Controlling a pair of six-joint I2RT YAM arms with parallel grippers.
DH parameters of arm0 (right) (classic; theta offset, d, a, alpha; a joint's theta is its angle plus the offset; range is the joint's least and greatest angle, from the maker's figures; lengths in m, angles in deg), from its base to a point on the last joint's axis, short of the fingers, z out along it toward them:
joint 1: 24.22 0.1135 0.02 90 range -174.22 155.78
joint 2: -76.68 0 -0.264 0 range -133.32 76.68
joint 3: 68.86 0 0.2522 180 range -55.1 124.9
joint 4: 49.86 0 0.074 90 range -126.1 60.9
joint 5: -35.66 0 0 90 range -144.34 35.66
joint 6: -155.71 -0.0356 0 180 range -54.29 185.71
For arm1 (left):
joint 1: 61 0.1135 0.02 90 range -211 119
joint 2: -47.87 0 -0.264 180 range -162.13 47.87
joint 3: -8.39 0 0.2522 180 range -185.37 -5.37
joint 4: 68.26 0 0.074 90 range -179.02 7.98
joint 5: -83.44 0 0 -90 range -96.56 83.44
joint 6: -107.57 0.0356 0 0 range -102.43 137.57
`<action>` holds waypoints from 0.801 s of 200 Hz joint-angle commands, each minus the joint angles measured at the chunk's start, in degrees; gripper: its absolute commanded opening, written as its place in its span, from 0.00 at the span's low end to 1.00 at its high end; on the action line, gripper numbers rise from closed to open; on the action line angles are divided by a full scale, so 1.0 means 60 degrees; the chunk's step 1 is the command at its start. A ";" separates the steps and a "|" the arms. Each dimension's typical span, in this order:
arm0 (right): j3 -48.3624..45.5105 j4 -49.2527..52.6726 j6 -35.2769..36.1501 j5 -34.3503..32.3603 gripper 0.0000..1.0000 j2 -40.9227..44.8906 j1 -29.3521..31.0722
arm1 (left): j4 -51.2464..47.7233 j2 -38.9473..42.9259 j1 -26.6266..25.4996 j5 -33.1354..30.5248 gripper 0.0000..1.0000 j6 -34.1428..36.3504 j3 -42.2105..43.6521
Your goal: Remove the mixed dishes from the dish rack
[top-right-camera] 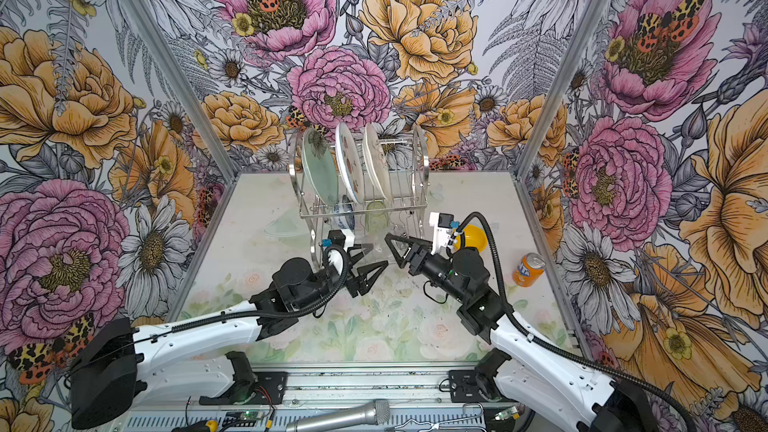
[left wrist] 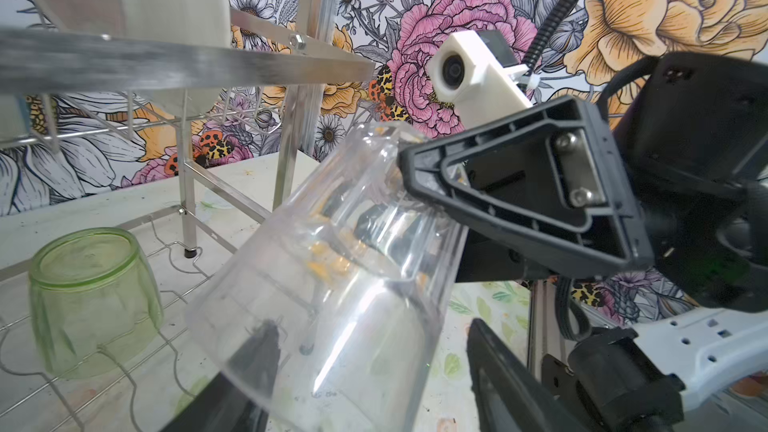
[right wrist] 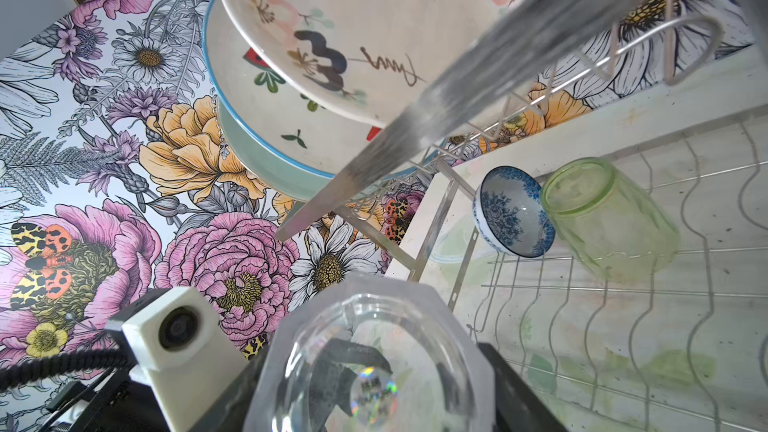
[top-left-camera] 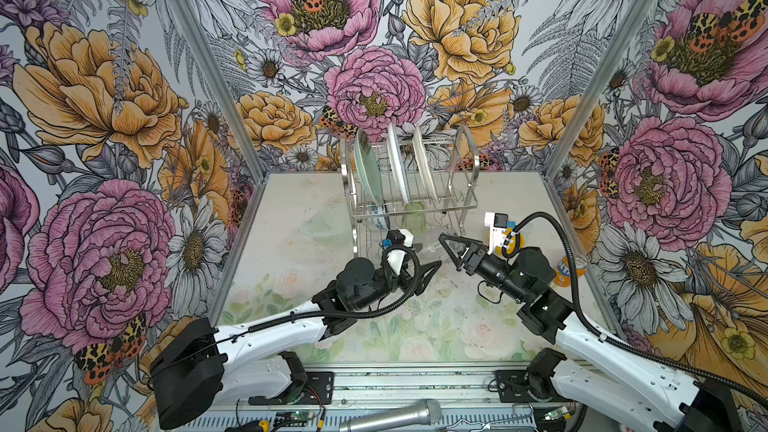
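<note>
The dish rack (top-left-camera: 465,151) (top-right-camera: 422,151) stands at the back. A pale green plate (top-right-camera: 320,172), a white plate (top-right-camera: 349,168) and a cream plate (top-right-camera: 376,164) stand upright on its upper shelf. On the lower shelf are the blue-and-white bowl (right wrist: 511,218) and the green tumbler (left wrist: 91,297) (right wrist: 606,218). In front of the rack my right gripper (top-right-camera: 392,243) (right wrist: 374,376) is shut on the base of the clear glass (left wrist: 332,268) (top-right-camera: 380,249), holding it tilted. My left gripper (top-right-camera: 376,255) (left wrist: 365,330) is open around the glass's wide end, with a gap at one finger (left wrist: 498,367).
A yellow bowl (top-right-camera: 471,238) sits on the table behind my right wrist. An orange soda can (top-right-camera: 528,270) stands near the right wall. A microphone (top-left-camera: 395,415) lies on the front rail. The rack's steel bar (left wrist: 187,60) runs just above the glass.
</note>
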State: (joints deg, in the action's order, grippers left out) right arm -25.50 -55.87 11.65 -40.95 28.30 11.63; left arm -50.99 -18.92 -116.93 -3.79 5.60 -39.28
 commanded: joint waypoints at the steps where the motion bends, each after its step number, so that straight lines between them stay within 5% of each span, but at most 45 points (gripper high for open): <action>1: -0.0085 -0.0603 -0.0162 0.0171 0.59 0.0327 0.0015 | 0.0555 -0.0270 -0.0129 0.0381 0.67 -0.0021 -0.0268; 118: -0.0437 -0.0935 -0.0698 0.0286 0.59 0.0578 0.0045 | 0.1873 -0.0833 -0.0509 0.0407 0.33 -0.0159 -0.0412; 160: -0.0634 -0.0968 -0.0804 0.0415 0.60 0.0734 0.0055 | 0.1756 -0.0725 -0.0575 -0.0013 0.00 -0.0203 -0.0401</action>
State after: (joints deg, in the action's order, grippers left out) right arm -28.03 -60.13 4.22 -40.12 31.21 11.70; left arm -42.23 -24.05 -120.79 -0.56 5.80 -40.40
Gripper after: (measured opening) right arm 0.708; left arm 0.104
